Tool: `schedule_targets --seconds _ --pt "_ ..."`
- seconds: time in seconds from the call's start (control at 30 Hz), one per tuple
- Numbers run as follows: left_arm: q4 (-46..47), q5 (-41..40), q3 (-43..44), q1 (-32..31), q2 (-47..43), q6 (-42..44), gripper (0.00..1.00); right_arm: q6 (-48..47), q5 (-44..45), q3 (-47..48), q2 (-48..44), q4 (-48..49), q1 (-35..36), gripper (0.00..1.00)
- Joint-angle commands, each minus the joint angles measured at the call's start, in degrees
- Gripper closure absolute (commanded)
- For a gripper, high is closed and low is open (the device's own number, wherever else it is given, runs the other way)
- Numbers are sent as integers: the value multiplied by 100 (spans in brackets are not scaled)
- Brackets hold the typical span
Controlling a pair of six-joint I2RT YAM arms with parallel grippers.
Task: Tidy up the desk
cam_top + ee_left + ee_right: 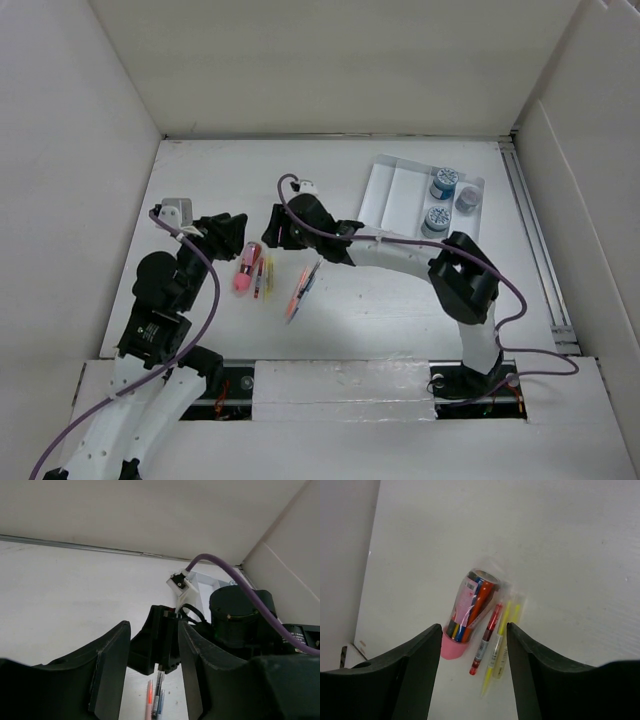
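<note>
**Both grippers spread over a desk of pens, tubs in the tray**

Well off to the right of the right gripper [272, 228] and a little beyond it: a white compartmented tray [395, 190]. Holds three round tubs at its right end: a blue tub [444, 183], a second blue tub [437, 218] nearer the arm bases, and a grey tub [468, 199] just beside both.

Left of the right gripper [472, 630] and nearer the arm bases, framed between its fingers in the wrist view: a cup [470, 612] lying on its side. Clear-walled with a pink end, wrapped in clear film, packed with coloured pens. Just beside it on the right lies a red pen [486, 637], then yellow markers [506, 622], all roughly parallel to the cup. Back toward the arm bases and to the right of that gripper: loose orange, black and blue pens [302, 290], apart from the rest.

Right gripper: fingers wide apart, pinching nothing, hanging above the desk.

Left gripper [232, 238]: also spread, nothing between the fingers, just left of the cup's far end. Faces the right gripper, which sits close beyond its fingertips [114, 650] in the wrist view.

Under both grippers and stretching away on every side: the desk [400, 310], flat, matte white, rectangular. Closed in by tall white walls [330, 60].
</note>
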Motion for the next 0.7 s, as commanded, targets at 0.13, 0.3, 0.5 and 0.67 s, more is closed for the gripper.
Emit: schedule_targets --seconds 0.13,0.3,0.5,0.67 --pt "206 -53 102 -4 -100 -50 59 -123 -135 986 703 -562 378 43" --pt "224 -35 93 -4 -127 -41 59 -96 32 1409 1073 -842 633 60" --pt "250 -9 84 -4 -171 -50 58 -8 -65 1707 1486 -1132 634 50" --pt "241 71 85 -4 -162 -50 58 36 -320 1928 1697 -1168 695 49"
